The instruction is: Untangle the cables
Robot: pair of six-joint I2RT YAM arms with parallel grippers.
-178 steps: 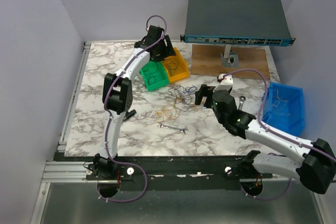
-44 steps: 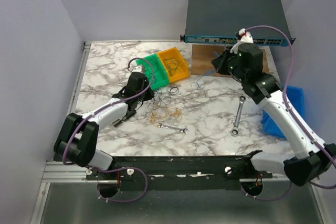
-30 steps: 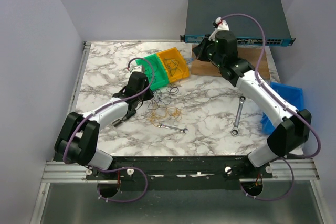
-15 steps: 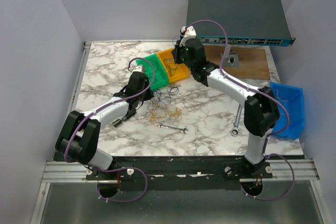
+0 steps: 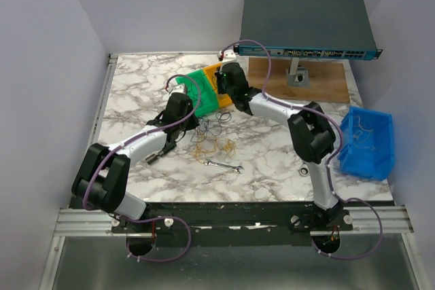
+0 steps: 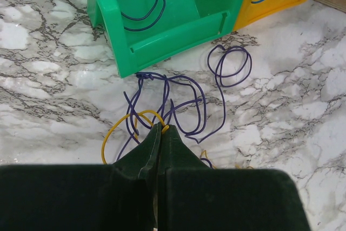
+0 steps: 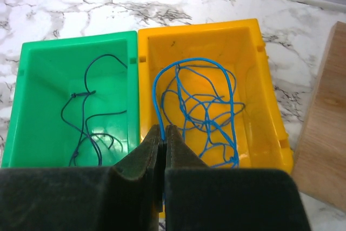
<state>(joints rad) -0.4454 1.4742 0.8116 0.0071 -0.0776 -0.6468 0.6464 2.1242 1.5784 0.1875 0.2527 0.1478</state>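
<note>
The tangled cables (image 5: 214,135) lie on the marble in front of the bins: purple loops (image 6: 186,98) mixed with a yellow loop (image 6: 114,130). My left gripper (image 6: 161,128) is shut on the yellow cable at the pile's near edge, and shows low over the table (image 5: 192,127) in the top view. My right gripper (image 7: 164,129) is shut on a light blue cable (image 7: 208,106) whose loops lie in the yellow bin (image 7: 197,28). It hovers over that bin (image 5: 221,87). A thin dark blue cable (image 7: 86,125) lies in the green bin (image 7: 75,39).
A small wrench (image 5: 225,165) lies near the pile. A blue bin (image 5: 370,142) with thin wires sits at the right edge. A network switch (image 5: 306,25) stands on a wooden board (image 5: 319,85) at the back. The right arm spans the table's middle.
The right arm has swung left from over the wooden board to above the yellow bin, trailing the blue cable. The left arm has stayed on the pile.
</note>
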